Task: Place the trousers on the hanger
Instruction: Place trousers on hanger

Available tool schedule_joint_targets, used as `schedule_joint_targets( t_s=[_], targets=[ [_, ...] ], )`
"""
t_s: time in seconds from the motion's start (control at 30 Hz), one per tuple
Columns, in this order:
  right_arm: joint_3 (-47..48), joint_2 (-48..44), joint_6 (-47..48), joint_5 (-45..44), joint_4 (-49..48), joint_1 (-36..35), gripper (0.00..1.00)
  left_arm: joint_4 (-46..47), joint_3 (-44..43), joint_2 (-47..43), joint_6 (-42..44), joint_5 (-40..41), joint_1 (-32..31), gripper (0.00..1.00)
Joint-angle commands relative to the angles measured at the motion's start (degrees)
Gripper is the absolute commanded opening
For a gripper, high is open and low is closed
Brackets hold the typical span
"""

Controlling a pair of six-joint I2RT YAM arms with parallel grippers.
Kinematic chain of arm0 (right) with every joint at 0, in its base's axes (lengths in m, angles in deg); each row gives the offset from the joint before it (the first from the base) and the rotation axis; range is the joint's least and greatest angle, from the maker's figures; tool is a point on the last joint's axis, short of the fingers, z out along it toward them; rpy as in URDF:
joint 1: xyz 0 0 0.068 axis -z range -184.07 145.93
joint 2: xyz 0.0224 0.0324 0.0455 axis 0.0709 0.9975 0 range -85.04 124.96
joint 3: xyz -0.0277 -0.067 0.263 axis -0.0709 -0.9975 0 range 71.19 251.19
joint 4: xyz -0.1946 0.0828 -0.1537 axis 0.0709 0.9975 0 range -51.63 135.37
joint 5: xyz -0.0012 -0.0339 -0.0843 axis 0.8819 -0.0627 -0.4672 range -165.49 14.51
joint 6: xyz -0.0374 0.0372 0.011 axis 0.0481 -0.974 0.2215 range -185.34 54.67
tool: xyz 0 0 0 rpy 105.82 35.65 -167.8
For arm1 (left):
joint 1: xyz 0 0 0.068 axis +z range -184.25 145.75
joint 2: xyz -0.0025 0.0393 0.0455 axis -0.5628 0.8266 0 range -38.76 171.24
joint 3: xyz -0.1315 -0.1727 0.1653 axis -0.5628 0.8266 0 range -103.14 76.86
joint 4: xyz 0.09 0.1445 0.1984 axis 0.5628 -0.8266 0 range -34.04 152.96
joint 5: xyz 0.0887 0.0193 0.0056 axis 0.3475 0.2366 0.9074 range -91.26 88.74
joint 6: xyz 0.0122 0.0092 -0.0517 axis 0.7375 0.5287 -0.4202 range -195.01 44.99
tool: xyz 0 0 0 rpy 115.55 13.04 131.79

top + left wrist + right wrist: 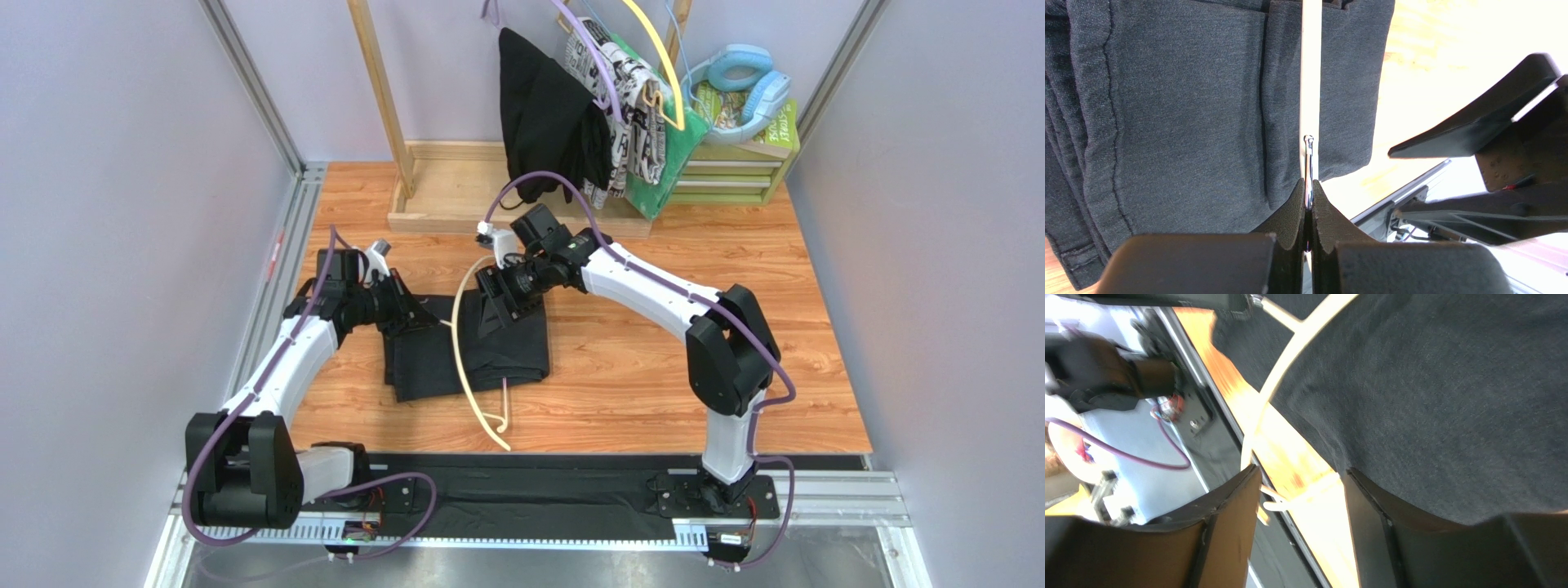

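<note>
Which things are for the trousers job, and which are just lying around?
For the job: trousers, cream hanger, left claw pinching that hanger, right claw open by the trousers.
Just lying about: hanging black garment, patterned cloth, yellow hanger, purple hanger, blue headphones.

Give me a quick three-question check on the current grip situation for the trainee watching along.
1. True or false: the right gripper is clamped on the trousers.
2. What is the left gripper holding? A) the hanger, by its hook; B) a trouser leg; C) nothing.
3. Fill in: the trousers lie folded on the wooden ____.

Key: 1 false, its jaws stand apart above the fabric; 2 A; 3 table.
</note>
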Motion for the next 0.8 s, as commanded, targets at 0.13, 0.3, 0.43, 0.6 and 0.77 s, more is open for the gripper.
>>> schedule_joint_targets(
  t_s=[0.13,0.3,0.43,0.6,0.77],
  targets=[
    [-0.7,2.4,-19.9,0.4,-17.2,-2.5,0.76,-2.5,-5.4,-0.2,-5.6,1.5,-0.3,0.00],
    [1.2,6.0,-24.3,-0.3,-22.0,-4.4,0.66,-4.9,-7.3,-0.3,-5.6,2.6,-0.6,0.00],
    [3.9,10.2,-25.9,1.3,-22.3,-4.4,0.60,-5.3,-7.6,-1.0,-6.5,2.8,-0.6,0.00],
    [3.7,11.5,-28.4,5.6,-26.1,-4.3,0.12,-5.3,-7.6,-1.6,-6.8,2.3,-0.7,0.00],
    [-1.9,8.6,-33.6,11.0,-33.2,-2.2,0.00,1.2,-4.7,-6.4,-6.7,-4.1,1.3,0.35]
  ],
)
